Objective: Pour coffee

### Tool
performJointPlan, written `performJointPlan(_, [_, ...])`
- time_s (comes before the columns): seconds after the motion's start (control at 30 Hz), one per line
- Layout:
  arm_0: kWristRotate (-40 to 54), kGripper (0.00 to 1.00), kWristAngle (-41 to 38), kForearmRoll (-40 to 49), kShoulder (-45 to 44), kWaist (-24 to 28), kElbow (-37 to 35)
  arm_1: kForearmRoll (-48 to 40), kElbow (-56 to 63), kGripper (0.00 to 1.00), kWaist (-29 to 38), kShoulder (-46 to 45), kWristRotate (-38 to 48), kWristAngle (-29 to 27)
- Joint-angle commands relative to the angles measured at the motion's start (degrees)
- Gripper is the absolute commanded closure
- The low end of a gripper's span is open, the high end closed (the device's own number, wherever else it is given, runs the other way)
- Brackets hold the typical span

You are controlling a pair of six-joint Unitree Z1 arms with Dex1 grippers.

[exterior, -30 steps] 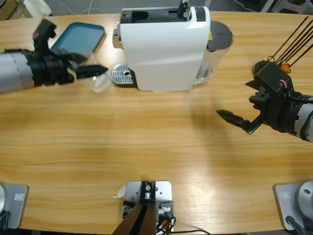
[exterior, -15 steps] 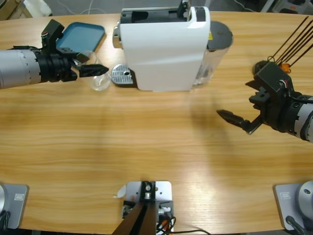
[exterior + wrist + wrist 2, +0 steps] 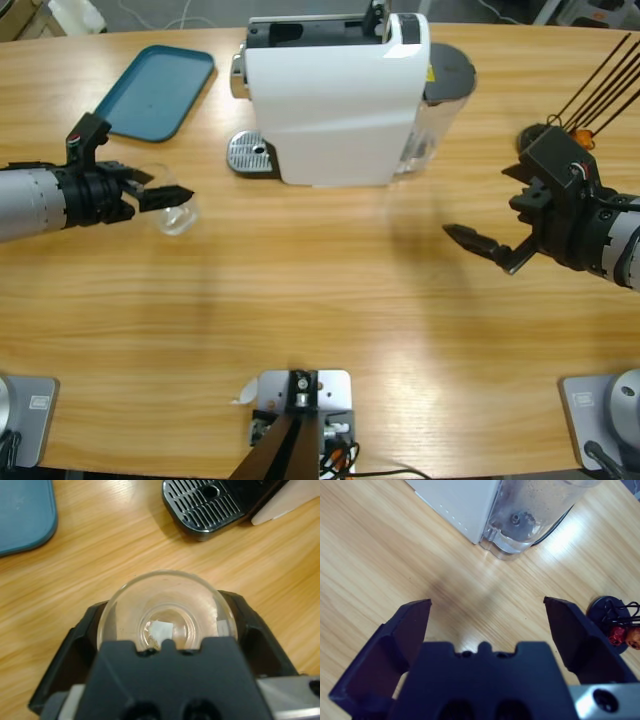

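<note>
My left gripper (image 3: 176, 197) is shut on a clear glass tumbler (image 3: 177, 212) over the table's left part, in front of the teal tray. In the left wrist view the tumbler (image 3: 167, 600) fills the space between the two black jaws, its mouth facing the camera. Its bottom looks pale and see-through, and I cannot tell any coffee from the wood behind it. The white coffee machine (image 3: 335, 95) stands at the back middle, with its slotted drip tray (image 3: 250, 153) off to the tumbler's right. My right gripper (image 3: 488, 248) hangs open over bare wood at the right, holding nothing.
A teal tray (image 3: 160, 90) lies at the back left. The machine's clear water tank (image 3: 440, 100) sits on its right side, seen also as the tank (image 3: 535, 510) ahead of the right jaws. A black stand with thin rods (image 3: 560, 130) is at the far right.
The left arm has carried the tumbler away from the drip tray, leftward and toward the table's front. The right arm has stayed still.
</note>
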Motion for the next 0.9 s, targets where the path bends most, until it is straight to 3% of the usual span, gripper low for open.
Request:
performJointPlan(0.03, [-1.2, 0.009, 0.1, -0.1, -2.2, -6.3, 2.0, -0.2, 0.3, 0.0, -0.3, 1.0, 0.1, 0.9])
performJointPlan(0.27, [-1.7, 0.009, -0.6, 0.6, -6.5, -7.2, 3.3, -0.2, 0.3, 0.0, -0.3, 1.0, 0.1, 0.9])
performJointPlan(0.33, [-3.0, 0.009, -0.4, 1.2, -11.5, -7.2, 4.0, -0.2, 0.3, 0.0, -0.3, 0.6, 0.1, 0.8])
performJointPlan(0.43, [-3.3, 0.009, -0.1, 12.9, -22.5, -7.2, -0.9, 0.5, 0.4, 0.0, -1.1, -3.0, 0.3, -1.9])
performJointPlan(0.57, [-2.2, 0.021, 0.0, 28.4, -29.7, -6.3, -9.6, 8.6, -4.8, 0.007, -14.4, -7.2, 2.6, -1.9])
performJointPlan(0.63, [-1.1, 0.035, 0.0, 34.3, -30.1, -5.9, -13.5, 15.0, -8.9, 0.104, -22.4, -6.2, 6.3, -0.5])
performJointPlan(0.7, [0.4, 0.069, 0.0, 38.5, -29.9, -5.6, -16.2, 22.4, -14.1, 0.115, -28.6, -4.7, 7.5, -0.3])
performJointPlan(0.8, [1.7, 0.116, 0.0, 41.4, -29.2, -3.8, -16.4, 22.5, -15.4, 0.106, -39.0, -3.5, 9.3, 5.8])
performJointPlan(0.9, [2.1, 0.135, 0.2, 42.4, -29.1, -2.4, -15.7, 20.2, -14.0, 0.111, -42.4, -1.7, 9.3, 7.6])
